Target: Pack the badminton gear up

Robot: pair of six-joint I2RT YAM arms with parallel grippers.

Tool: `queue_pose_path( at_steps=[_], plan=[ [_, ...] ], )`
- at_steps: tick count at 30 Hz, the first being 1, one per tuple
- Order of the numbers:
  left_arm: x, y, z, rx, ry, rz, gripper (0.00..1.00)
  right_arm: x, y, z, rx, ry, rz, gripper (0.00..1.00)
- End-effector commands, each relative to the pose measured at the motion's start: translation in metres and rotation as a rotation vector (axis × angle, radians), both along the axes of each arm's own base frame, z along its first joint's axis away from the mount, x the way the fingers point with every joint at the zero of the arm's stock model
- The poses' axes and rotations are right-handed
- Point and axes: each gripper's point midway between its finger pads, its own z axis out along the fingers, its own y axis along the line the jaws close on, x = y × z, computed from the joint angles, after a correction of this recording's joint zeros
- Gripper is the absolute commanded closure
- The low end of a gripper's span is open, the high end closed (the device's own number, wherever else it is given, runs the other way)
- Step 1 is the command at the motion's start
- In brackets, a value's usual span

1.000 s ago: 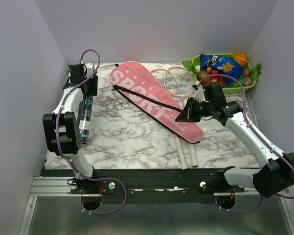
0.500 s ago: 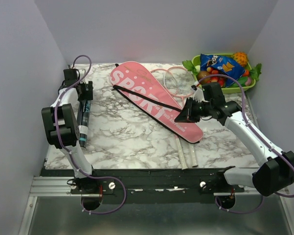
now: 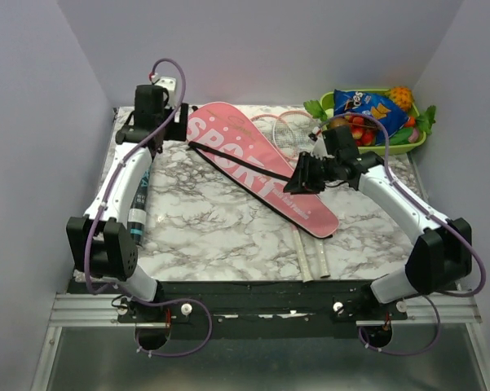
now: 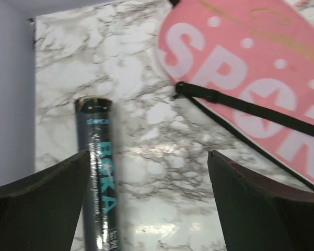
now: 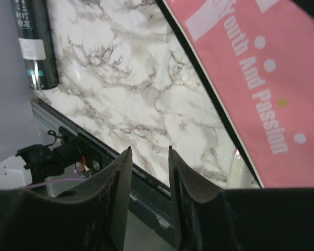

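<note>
Top external view: a long pink bag (image 3: 257, 167) lies slanted on the marble surface (image 3: 204, 220). It has big white letters and a thin black strap (image 3: 245, 163) running along it. The wide end of the bag is just beside the left gripper (image 3: 178, 129). The thin end is under the right gripper (image 3: 292, 181).

Two pink rackets (image 3: 297, 134) stick out from under the bag, just behind the right gripper. Their white handles (image 3: 310, 257) poke out on the near side of it. A green tray (image 3: 416, 142) of snacks sits farther behind that gripper, in the corner.

A dark tube (image 3: 141, 199) lies on the surface under the left arm, nearer the base than the gripper.

From the left wrist, the left gripper (image 4: 149, 209) is wide open with nothing in it. The tube (image 4: 99, 178) has blue-green letters and lies right by its left finger. The bag (image 4: 261, 68) and strap (image 4: 240, 107) are past its right finger.

From the right wrist, the right gripper (image 5: 149, 178) has only a narrow gap, and nothing is in it. The bag (image 5: 261, 68) lies off to its right, with small white words and dots on it. The tube (image 5: 34, 42) is far off to its left.
</note>
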Motion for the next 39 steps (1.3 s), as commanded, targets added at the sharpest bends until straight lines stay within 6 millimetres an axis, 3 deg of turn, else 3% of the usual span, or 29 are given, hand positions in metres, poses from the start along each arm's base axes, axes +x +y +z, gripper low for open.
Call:
queue_pose_path(
  at_steps=[1, 3, 4, 5, 6, 7, 8, 10, 12, 13, 15, 16, 19, 27, 35, 36, 39],
  plan=[
    [-0.043, -0.047, -0.015, -0.132, 0.130, 0.025, 0.01, 0.037, 0.006, -0.005, -0.151, -0.104, 0.048, 0.55],
    [-0.056, -0.063, -0.017, -0.209, 0.143, 0.013, 0.01, 0.044, 0.009, -0.012, -0.239, -0.139, 0.083, 0.49],
    [-0.067, -0.068, -0.032, -0.227, 0.175, 0.008, 0.01, 0.054, 0.013, -0.016, -0.272, -0.152, 0.095, 0.48],
    [-0.076, -0.076, -0.028, -0.246, 0.159, -0.027, 0.01, 0.060, 0.011, -0.022, -0.328, -0.171, 0.094, 0.47],
    [-0.080, -0.076, -0.031, -0.230, 0.150, -0.028, 0.01, 0.058, 0.015, -0.030, -0.375, -0.181, 0.142, 0.44],
    [-0.092, -0.074, -0.049, -0.221, 0.185, 0.004, 0.01, 0.061, 0.018, -0.043, -0.414, -0.164, 0.160, 0.44],
    [-0.099, -0.076, -0.048, -0.240, 0.186, 0.006, 0.01, 0.068, 0.019, -0.047, -0.455, -0.179, 0.161, 0.43],
    [-0.117, -0.085, -0.065, -0.287, 0.245, -0.012, 0.01, 0.063, 0.029, -0.060, -0.512, -0.191, 0.223, 0.41],
    [-0.130, -0.096, -0.061, -0.349, 0.222, -0.044, 0.01, 0.063, 0.037, -0.078, -0.616, -0.202, 0.273, 0.39],
    [-0.141, -0.097, -0.075, -0.360, 0.249, -0.050, 0.01, 0.063, 0.038, -0.084, -0.657, -0.207, 0.284, 0.39],
    [-0.150, -0.101, -0.069, -0.405, 0.215, -0.062, 0.01, 0.064, 0.045, -0.095, -0.734, -0.243, 0.313, 0.37],
    [-0.158, -0.100, -0.078, -0.406, 0.234, -0.060, 0.01, 0.064, 0.048, -0.099, -0.751, -0.252, 0.324, 0.37],
    [-0.170, -0.098, -0.080, -0.401, 0.233, -0.072, 0.01, 0.066, 0.054, -0.112, -0.819, -0.263, 0.357, 0.36],
    [-0.182, -0.094, -0.073, -0.384, 0.195, -0.112, 0.01, 0.077, 0.044, -0.140, -1.014, -0.278, 0.351, 0.36],
    [-0.189, -0.093, -0.077, -0.385, 0.197, -0.112, 0.01, 0.074, 0.033, -0.162, -1.088, -0.253, 0.356, 0.39],
    [-0.189, -0.092, -0.077, -0.383, 0.195, -0.109, 0.01, 0.073, 0.031, -0.163, -1.104, -0.256, 0.349, 0.40],
    [-0.188, -0.092, -0.077, -0.383, 0.194, -0.108, 0.01, 0.071, 0.028, -0.167, -1.132, -0.260, 0.336, 0.62]
  ],
)
